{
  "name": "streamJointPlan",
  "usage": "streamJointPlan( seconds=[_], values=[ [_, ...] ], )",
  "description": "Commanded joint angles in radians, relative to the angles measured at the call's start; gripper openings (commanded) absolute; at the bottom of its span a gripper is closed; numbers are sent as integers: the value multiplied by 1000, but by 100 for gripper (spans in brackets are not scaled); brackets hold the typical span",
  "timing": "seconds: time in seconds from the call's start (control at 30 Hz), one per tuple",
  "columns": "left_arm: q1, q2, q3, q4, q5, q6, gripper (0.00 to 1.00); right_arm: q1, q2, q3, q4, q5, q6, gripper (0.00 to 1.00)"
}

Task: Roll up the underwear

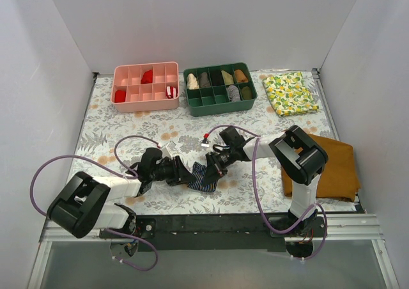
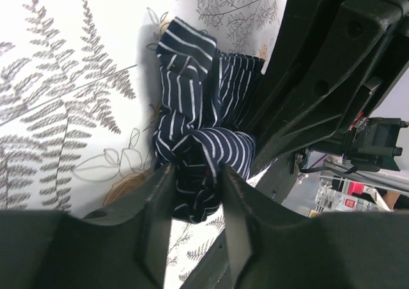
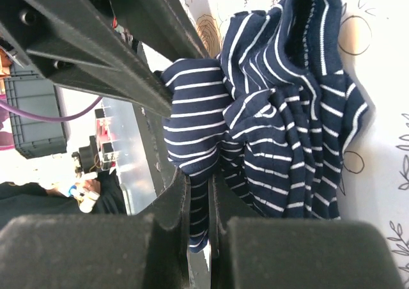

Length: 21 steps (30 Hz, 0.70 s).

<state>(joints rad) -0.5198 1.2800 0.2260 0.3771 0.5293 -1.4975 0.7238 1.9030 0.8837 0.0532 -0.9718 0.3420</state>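
One pair of dark navy, thin-striped cloth underwear [image 1: 204, 178] lies crumpled, arm-side of the one green plastic tray [image 1: 220, 110]. Two grippers hold it: left gripper [image 2: 196, 172] narrowly straddling a fold, right gripper [image 3: 200, 187] pinching another.

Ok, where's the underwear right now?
Top view: the underwear is bunched near the front edge of the table, centre, pinched by the right gripper, with the left gripper clasping its other end.
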Motion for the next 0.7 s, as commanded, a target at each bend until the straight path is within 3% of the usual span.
streamJointPlan(
  seconds=[0.0, 0.2, 0.27, 0.33, 0.43, 0.67],
  values=[
    [-16, 45, 29, -10, -14, 28, 28, -1, 41, -26, -92, 102, -37, 1],
    [-26, 62, 73, -67, -45, 37, 4, 3, -14, -32, -118, 155, -103, 10],
    [-31, 82, 96, -99, -52, 42, 0, 6, -51, -45, -108, 176, -113, 24],
    [-36, 96, 133, -147, -55, 57, 0, 17, -122, -55, -98, 254, -126, 38],
    [-45, 128, 185, -216, -74, 72, 0, 40, -214, -58, -118, 376, -172, 46],
    [-51, 197, 300, -403, -97, 112, 0, 115, -450, -124, -128, 731, -250, 49]
  ],
)
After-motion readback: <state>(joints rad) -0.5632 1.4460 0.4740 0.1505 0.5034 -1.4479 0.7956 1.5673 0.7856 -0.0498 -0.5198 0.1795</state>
